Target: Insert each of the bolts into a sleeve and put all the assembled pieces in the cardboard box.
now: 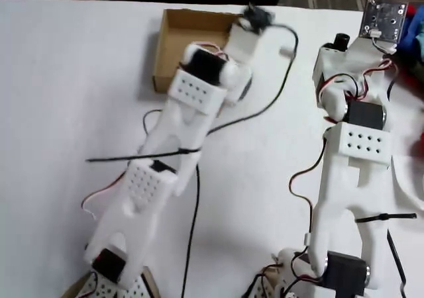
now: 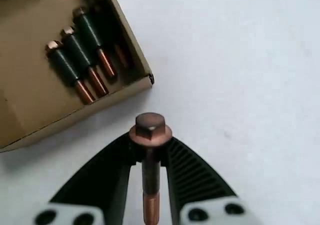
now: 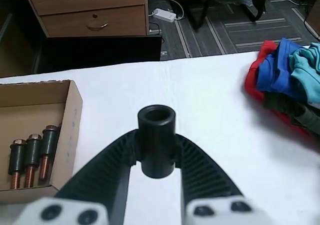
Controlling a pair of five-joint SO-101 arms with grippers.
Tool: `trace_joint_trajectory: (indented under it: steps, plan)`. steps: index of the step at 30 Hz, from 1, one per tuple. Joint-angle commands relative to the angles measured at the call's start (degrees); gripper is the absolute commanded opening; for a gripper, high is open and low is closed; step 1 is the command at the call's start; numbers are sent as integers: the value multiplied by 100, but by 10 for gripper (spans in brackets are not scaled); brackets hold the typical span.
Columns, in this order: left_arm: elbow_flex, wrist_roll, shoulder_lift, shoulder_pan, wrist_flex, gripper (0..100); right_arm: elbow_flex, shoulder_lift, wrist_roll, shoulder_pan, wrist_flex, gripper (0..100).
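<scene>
Item: left hand [image 2: 150,147] pinching 1 copper bolt [image 2: 150,129] by its shank, near the cardboard box [image 2: 100,102] holding 4 assembled pieces [image 2: 75,65]; right hand [image 3: 156,147] pinching 1 black sleeve [image 3: 156,127], bore open; mating likely requires bolt and bore axes aligned before pushing.

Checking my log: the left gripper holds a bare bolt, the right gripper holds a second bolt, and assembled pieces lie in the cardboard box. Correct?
Not quite: the right gripper holds a black sleeve, not a second bolt, as the right wrist view shows. The left gripper holds a bare bolt, and assembled pieces lie in the cardboard box.
</scene>
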Motion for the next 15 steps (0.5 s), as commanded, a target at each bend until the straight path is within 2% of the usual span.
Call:
trace_joint_trajectory:
  steps: [1,9,15]
  plan:
    - [-268,510,-1055,-97,132,24,-264,-40,0,40,-110,21]
    - [-145,545,-2233,-97,132,24,-229,-338,-18,31,-92,21]
    - [1358,862,-3385,-53,123,24,-229,-365,-18,4,-92,21]
